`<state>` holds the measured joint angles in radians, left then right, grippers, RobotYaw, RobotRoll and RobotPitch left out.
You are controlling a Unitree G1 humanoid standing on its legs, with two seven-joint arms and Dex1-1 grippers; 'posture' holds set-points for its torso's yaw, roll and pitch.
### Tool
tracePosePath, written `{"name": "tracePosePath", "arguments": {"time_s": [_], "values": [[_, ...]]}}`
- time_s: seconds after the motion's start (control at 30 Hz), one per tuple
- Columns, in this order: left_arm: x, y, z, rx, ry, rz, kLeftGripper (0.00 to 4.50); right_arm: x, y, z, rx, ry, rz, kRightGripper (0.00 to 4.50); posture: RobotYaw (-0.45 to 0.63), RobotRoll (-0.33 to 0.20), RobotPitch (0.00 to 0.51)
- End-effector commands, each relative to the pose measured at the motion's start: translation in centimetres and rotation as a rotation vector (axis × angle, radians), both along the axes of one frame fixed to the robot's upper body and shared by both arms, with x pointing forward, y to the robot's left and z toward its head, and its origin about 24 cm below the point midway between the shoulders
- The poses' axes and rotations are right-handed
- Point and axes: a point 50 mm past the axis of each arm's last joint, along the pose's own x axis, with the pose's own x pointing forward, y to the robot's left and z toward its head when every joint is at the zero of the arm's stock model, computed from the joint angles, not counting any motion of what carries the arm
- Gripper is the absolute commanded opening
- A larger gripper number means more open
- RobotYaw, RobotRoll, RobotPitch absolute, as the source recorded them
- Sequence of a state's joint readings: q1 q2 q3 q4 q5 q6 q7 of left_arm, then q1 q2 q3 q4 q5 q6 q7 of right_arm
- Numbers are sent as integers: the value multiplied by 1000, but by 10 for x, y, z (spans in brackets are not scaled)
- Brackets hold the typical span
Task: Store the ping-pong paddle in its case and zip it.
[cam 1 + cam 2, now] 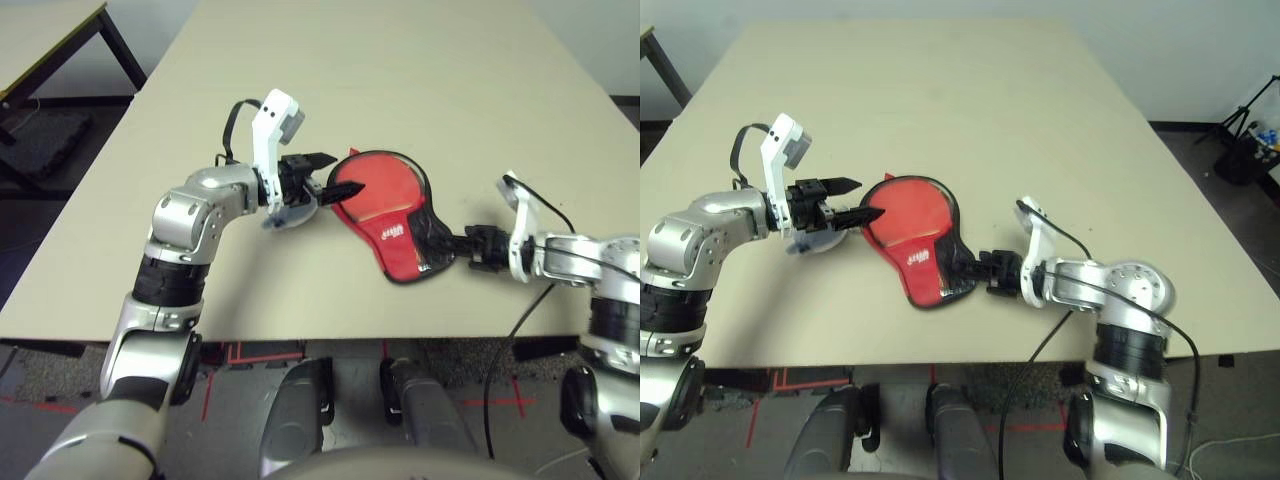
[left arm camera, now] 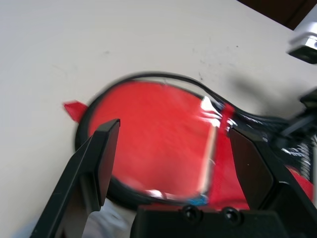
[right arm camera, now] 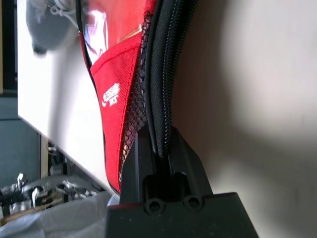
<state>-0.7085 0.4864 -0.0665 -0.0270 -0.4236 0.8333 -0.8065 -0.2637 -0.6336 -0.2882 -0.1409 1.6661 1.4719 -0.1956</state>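
Beige table — right gripper clamps case edge; left gripper spread; next: zip shut.

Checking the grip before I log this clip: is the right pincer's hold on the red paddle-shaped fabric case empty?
No: the right pincer is shut on the black zipper edging of the red paddle-shaped fabric case.

A large beige table with a plain matte top takes up most of the room in view. Beyond its far left corner stands a second table with a pale top and black legs. The floor beneath is dark grey, marked with red tape lines near the front table edge. At the far right stands a black tripod stand on the floor.
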Motion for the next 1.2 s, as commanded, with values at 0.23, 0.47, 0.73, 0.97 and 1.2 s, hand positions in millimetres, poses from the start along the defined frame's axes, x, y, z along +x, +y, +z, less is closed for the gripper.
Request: {"name": "tracePosePath", "arguments": {"time_s": [0.23,0.47,0.73,0.97,1.2], "values": [[5,-5,-9,14,24,-31,4500,-7,22,8,24,7,-112,1,-122,0,185],[7,-5,-7,14,15,-34,4500,5,24,8,-50,32,-119,337,-105,0,181],[5,1,-8,25,15,-17,4500,5,-3,31,-244,-6,-32,2957,-93,0,179],[5,4,-7,36,9,-13,4500,21,4,70,-327,-185,26,4468,-101,0,180],[13,31,5,156,-61,33,4500,32,49,53,-553,-395,287,4468,-91,0,179]]}}
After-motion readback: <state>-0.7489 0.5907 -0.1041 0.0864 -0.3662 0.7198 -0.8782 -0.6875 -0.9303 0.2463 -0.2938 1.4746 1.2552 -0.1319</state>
